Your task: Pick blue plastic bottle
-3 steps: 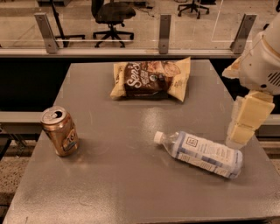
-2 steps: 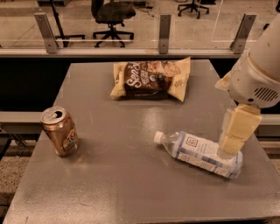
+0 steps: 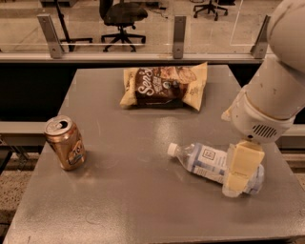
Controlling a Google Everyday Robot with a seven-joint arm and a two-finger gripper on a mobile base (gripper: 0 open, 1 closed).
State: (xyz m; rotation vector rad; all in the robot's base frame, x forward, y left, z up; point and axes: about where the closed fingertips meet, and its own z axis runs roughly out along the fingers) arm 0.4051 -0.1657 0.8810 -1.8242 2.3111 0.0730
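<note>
Presently noted on the right front part of the grey table (image 3: 143,205): blue plastic bottle (image 3: 202,159), lying on its side. Clear, bluish-tinted body. White screw cap (image 3: 172,148) on, pointing left and slightly toward the far edge. White label (image 3: 209,158) with a small dark square mark, wrapped round the middle. Base end toward the table's right edge, partly hidden behind the gripper (image 3: 242,169). Liquid level inside: cannot tell.

Said gripper cream-coloured and blocky, down at the bottle's base end, overlapping it in this view and reaching close to the table surface. Open, closed or gripping: cannot tell. Hangs from a wide white wrist housing (image 3: 259,119) with a small vent grille. Above that, thick white arm (image 3: 281,62) rising up and out at the upper right corner, leaning in over the table's right edge.

Gold-brown drink can (image 3: 65,143) upright near the left edge, well apart from the bottle. Opening visible in its top, contents not visible. Brown-and-yellow snack bag (image 3: 164,87) lying flat on the far middle of the table, apparently closed, well apart from both bottle and can.

Beyond the table: glass barrier with metal posts (image 3: 179,29), and a black office chair (image 3: 121,14) behind it.
</note>
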